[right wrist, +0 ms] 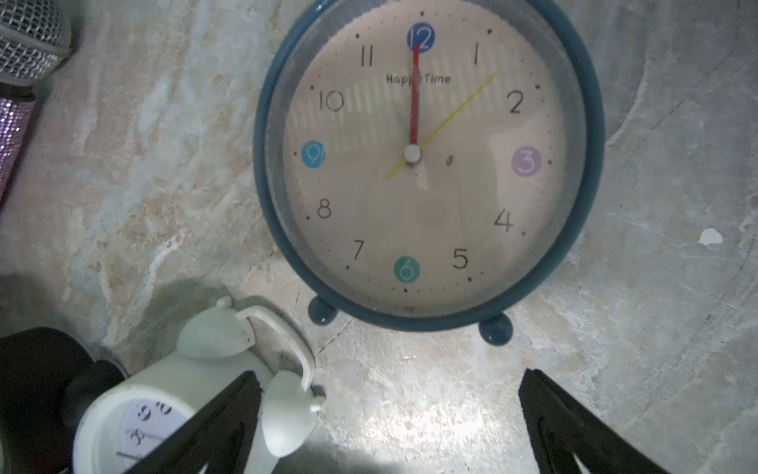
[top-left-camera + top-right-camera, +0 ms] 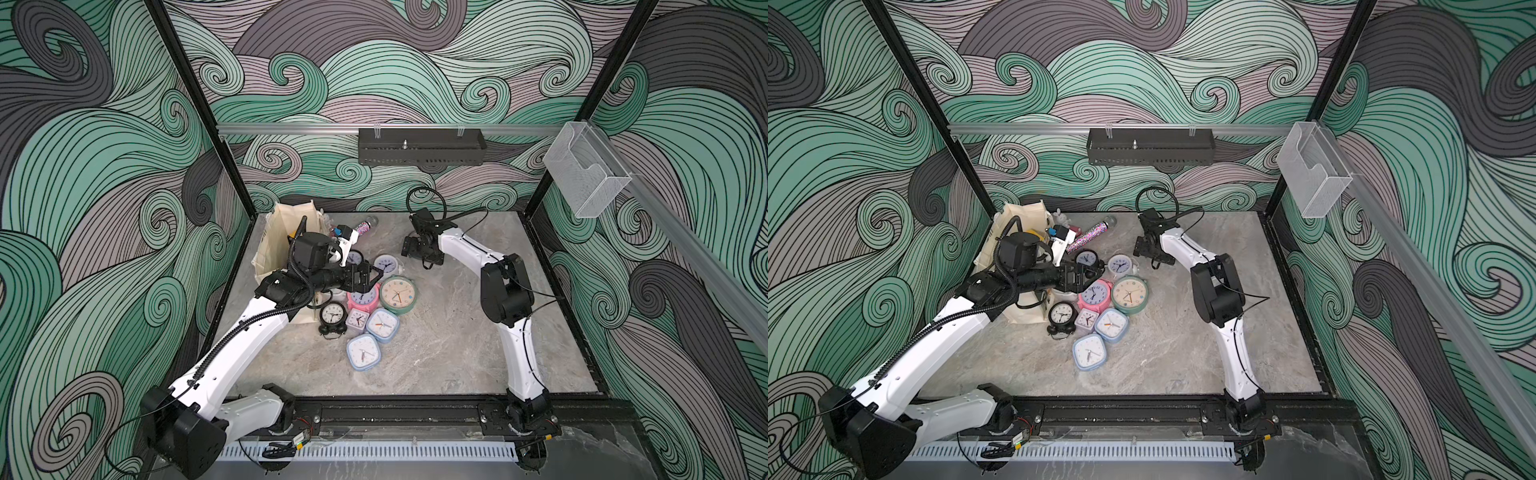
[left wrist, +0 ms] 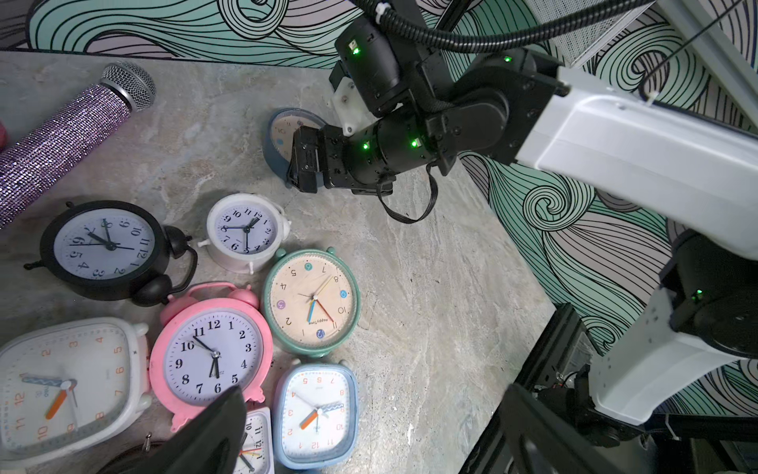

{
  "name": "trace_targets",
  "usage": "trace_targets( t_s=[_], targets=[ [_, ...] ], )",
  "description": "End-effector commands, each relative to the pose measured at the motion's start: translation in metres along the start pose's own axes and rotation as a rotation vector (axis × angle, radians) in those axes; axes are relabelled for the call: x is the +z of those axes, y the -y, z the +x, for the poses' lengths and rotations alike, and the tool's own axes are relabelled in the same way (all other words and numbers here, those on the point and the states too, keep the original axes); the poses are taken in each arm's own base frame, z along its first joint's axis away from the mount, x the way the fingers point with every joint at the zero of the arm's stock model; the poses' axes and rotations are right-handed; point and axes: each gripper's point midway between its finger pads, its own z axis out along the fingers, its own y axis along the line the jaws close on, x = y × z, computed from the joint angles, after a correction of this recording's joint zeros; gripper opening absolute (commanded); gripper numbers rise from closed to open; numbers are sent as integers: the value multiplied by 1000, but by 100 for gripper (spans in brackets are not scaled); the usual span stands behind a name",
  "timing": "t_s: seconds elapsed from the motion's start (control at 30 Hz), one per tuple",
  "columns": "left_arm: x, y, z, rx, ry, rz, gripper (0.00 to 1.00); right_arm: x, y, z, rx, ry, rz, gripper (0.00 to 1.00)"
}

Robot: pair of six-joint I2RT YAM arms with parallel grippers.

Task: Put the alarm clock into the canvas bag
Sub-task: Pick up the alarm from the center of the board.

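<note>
Nearest to the robot's base, a light blue square clock lies flat on the marble bench, at the front end of a cluster of alarm clocks. Behind it, past two other square clocks, lie the pink clock with two bells and, beside it, the green round clock, both face up.

The left fingers hang over this cluster, spread to their full width, and they hold nothing. In the left wrist view the tip of one finger covers the lower edge of the pink clock (I cannot tell if it touches it). The other finger is off to the side of the cluster.

Farther back is the white bell clock, close to a black bell clock.

Beyond these, the right fingers are also wide apart and empty. They point at the dark blue clock, whose face is turned toward them. In the right wrist view a gap of bench shows between the tips and this clock, and one finger passes in front of the white bell clock.

A glittering purple microphone lies at the far side. The canvas bag stands at the far left of the bench, partly behind the left arm. Every clock named here is outside it, on the bench.
</note>
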Motion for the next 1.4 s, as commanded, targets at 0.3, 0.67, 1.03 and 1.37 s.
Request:
trace_targets(
  t_s=[0.3,0.67,1.03,1.37],
  targets=[
    [-5,9,-6,32,26,21,99,20,10,-9,69,24,101,99],
    [-4,11,-4,32,18,24,99,36,7,-13,71,25,101,99],
    [-7,13,-4,38,19,26,99,38,8,-20,17,51,95,87],
    [-7,13,-3,35,18,30,99,23,10,-26,2,75,60,73]
  ],
)
